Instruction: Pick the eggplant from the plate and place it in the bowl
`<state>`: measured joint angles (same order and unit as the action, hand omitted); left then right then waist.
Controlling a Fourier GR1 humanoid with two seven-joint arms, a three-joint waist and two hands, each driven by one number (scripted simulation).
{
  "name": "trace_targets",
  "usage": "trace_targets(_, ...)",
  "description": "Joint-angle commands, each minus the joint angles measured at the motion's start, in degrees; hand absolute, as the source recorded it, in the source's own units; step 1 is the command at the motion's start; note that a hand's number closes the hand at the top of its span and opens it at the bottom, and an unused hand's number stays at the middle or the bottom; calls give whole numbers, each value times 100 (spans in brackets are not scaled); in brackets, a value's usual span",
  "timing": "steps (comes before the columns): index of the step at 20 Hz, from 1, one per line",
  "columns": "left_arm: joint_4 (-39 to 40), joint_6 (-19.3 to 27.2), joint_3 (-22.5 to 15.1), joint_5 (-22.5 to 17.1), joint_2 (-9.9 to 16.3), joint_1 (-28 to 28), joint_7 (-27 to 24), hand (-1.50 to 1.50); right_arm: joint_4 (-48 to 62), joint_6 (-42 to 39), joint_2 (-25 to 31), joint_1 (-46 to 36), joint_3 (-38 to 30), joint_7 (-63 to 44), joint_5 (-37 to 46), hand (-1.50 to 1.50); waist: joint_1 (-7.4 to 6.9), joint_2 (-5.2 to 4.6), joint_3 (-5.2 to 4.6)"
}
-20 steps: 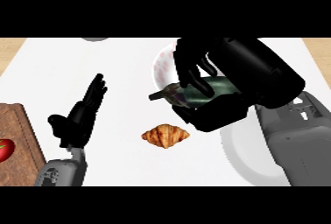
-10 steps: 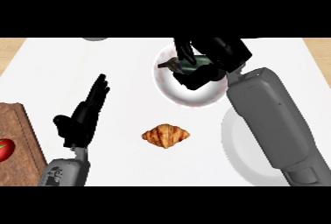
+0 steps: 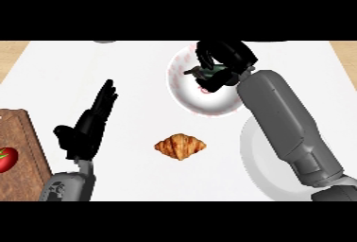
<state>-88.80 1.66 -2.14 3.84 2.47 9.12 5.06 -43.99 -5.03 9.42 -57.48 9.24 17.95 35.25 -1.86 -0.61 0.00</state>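
While your right hand (image 3: 222, 64) hangs over the bowl (image 3: 191, 97), its fingers (image 3: 209, 52) curl round the eggplant (image 3: 209, 72). Left hand (image 3: 87, 127) rests open, well left of them.

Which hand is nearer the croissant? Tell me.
Left. The left hand rests open just left of the croissant; the right hand is farther up, curled round the eggplant over the bowl.
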Motion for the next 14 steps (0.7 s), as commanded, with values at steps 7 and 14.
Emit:
trace_targets(7, 158, 204, -159, 208, -207, 157, 11, 0, 2082, -933, 159, -567, -534, 1631, -397, -150, -65, -37, 5)
trace_targets(14, -93, 44, 5, -23, -65, 13, 176, 0, 2060, -972, 45, -819, -1462, 1993, -1267, -150, -1, 6, 5)
